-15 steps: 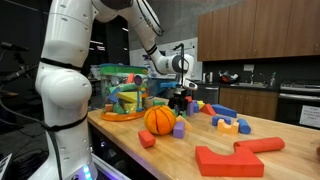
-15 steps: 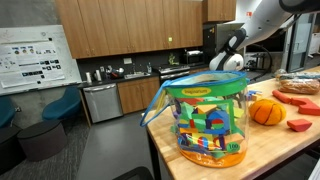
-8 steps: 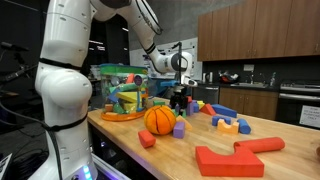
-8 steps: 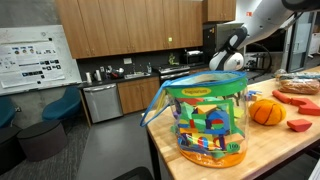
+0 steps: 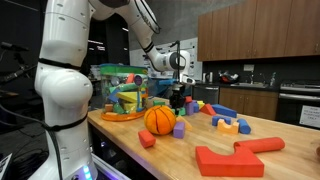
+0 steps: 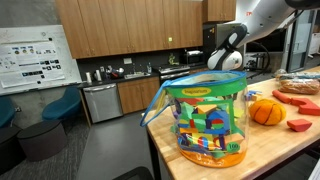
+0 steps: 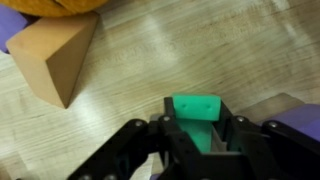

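Note:
In the wrist view my gripper is shut on a green block, with the black fingers pressed against both its sides just above the wooden tabletop. In an exterior view the gripper hangs low over the table behind an orange ball. A tan wedge block lies to the upper left, next to the ball's edge. In the exterior view from behind the tub only the arm's wrist shows, and the jaws are hidden.
A clear plastic tub full of coloured blocks stands at the table's end. Loose on the table are a purple block, a small red block, a large red piece, an orange arch and blue blocks.
The jaws have closed in from wide open onto the green block. The arm has barely shifted.

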You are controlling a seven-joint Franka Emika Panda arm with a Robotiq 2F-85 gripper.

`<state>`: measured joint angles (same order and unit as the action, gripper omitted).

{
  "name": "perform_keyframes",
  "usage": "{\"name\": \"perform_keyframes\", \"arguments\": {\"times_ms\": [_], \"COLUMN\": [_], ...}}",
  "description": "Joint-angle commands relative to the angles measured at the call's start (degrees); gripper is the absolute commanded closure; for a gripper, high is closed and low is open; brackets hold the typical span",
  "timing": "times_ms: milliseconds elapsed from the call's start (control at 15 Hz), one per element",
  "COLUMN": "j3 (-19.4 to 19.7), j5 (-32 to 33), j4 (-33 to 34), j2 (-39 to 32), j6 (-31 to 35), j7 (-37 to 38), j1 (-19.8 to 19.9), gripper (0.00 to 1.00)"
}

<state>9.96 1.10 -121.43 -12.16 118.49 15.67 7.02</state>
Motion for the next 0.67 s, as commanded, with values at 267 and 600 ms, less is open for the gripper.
{"name": "perform_keyframes", "arguments": {"times_ms": [267, 600], "j3": [-1.15, -1.23], "j5": [-3.12, -4.71], "j4": [0.11, -0.75], "j2": [0.92, 3.44], "j6": [-3.02, -8.91], "j7": [-3.86, -13.16], "j1": [0.43, 1.52], "gripper": [0.85, 0.85]}}
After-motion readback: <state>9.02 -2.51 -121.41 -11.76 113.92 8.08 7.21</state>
